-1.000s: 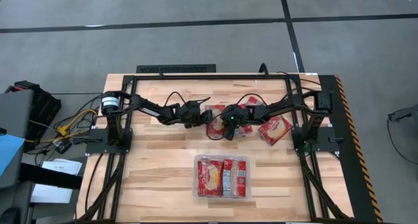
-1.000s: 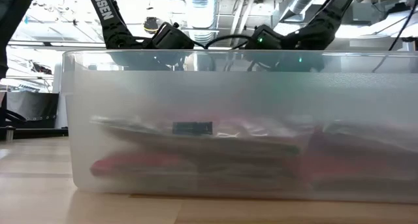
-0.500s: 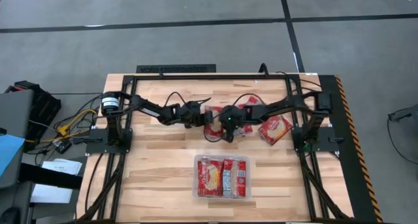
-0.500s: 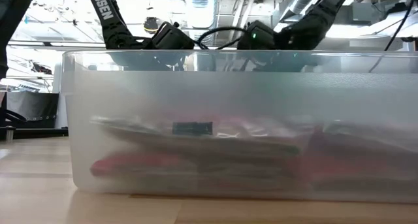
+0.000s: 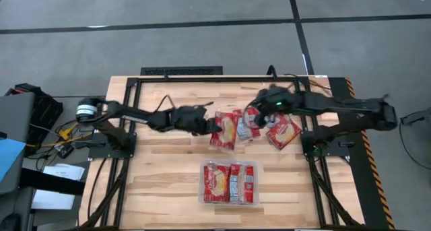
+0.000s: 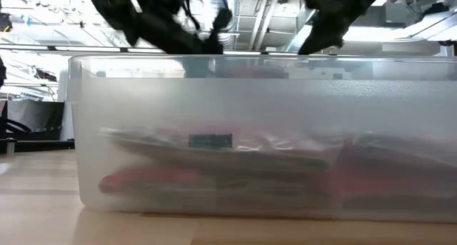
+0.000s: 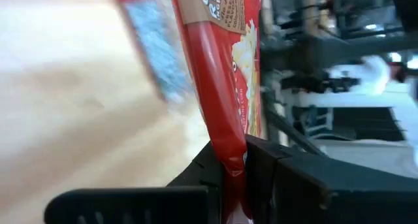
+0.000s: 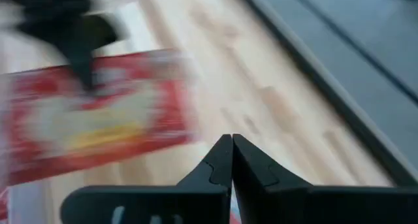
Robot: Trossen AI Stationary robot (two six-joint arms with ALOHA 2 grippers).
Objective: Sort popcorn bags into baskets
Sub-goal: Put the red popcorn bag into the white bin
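A: Where's the left pincer (image 5: 214, 125)?

B: Over the middle of the surface (image 5: 161, 170), reaching in from the left side. Its fingers (image 7: 261, 165) are clamped on the edge of one bag (image 5: 225, 130), which hangs out in front of them in the left wrist view.

A: And from above?

B: That bag sits just beyond the pincer, red with yellow print, beside two more: a narrow bag (image 5: 250, 125) and a wider bag (image 5: 283, 133) further right. Whether the held one clears the wood I cannot tell.

A: The right pincer (image 8: 232, 160)?

B: Closed with nothing in it; the two finger edges meet in its wrist view. It hovers above the loose bags, with a red and yellow bag (image 8: 98, 123) ahead of it. In the high view the right arm stretches in from the right edge, its wrist over the far part of the surface, above the loose bags.

A: The bin (image 5: 229, 183)?

B: Near the front edge, well apart from both pincers. It holds packets (image 5: 229, 182) side by side, and the low view shows them stacked flat behind the clear wall (image 6: 257, 88).
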